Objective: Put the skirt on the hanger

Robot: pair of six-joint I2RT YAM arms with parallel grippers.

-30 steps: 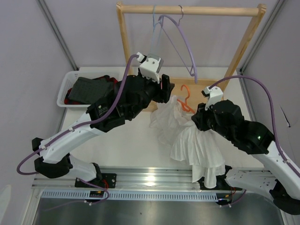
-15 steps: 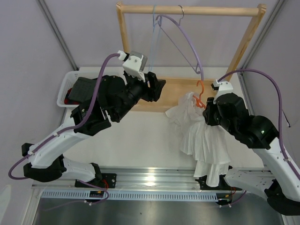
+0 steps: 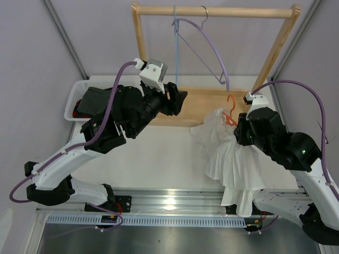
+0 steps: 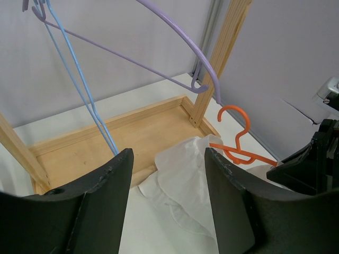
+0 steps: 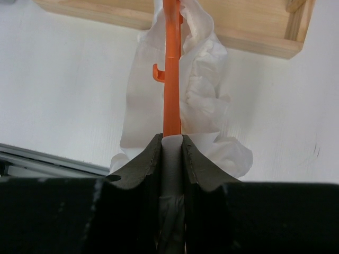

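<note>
Hanger [image 5: 171, 69] + skirt [image 5: 206, 100] tight in right tool [image 5: 172, 138], clear only on wrist cam; left tool [image 4: 168, 159] wide, empty.

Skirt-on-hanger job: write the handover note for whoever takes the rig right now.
Left hand: open, empty, raised over the table left of the skirt.
Right hand: shut on the hanger, holding it up.
Skirt: bunched on the hanger, hem trailing toward the near edge.
Done: skirt gathered onto the hanger.
To do: probably spread it evenly; its seating is unclear.
</note>
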